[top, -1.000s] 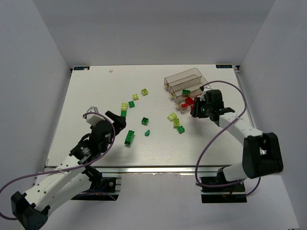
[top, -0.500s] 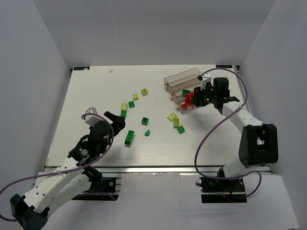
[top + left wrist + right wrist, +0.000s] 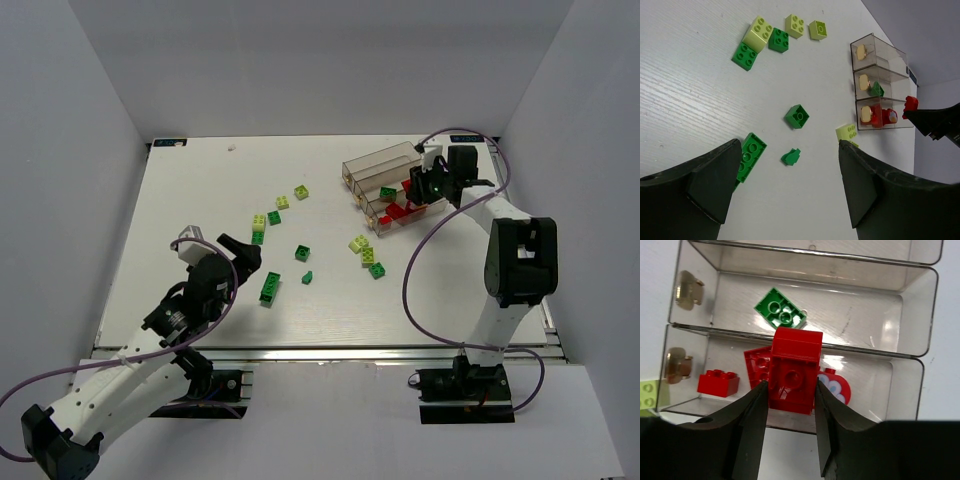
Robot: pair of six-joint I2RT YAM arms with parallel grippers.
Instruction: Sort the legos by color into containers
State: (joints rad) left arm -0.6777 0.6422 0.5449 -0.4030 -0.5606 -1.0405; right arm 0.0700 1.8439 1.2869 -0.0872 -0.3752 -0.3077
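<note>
1. While the right gripper (image 3: 790, 390) is clenched on it, one pad against each side, a red brick (image 3: 796, 365) hangs over the containers (image 3: 925, 305). It sits above the wall between the middle bin and the nearest one. Whether it touches that wall cannot be told.
2. In the right wrist view the nearest bin holds a small red block (image 3: 717, 382) at 9 o'clock of the held brick. A second red piece (image 3: 756, 364) lies partly hidden behind the held brick, and a rounded red piece (image 3: 839, 386) with pale studs lies at 3 o'clock.
3. The middle bin holds one dark green brick (image 3: 780, 311), at 12 o'clock of the held one.
4. Seen from above, the three joined bins stand at about 2 o'clock of the middle of the table (image 3: 180, 200). The right arm reaches them from their 3 o'clock side.
5. The loose legos (image 3: 303, 253) lie scattered on the table. Several pale yellow-green and dark green ones spread toward 10 and 11 o'clock of its middle. A cluster of three (image 3: 366, 255) sits near the bins, at their 7 o'clock.
6. The left gripper (image 3: 240, 250) is released, its jaws wide apart and holding nothing, over the table at about 9 o'clock of the middle.
7. A long dark green brick (image 3: 751, 156) lies just beside its left finger, and a small dark green piece (image 3: 791, 156) lies between the two fingers in the left wrist view.
</note>
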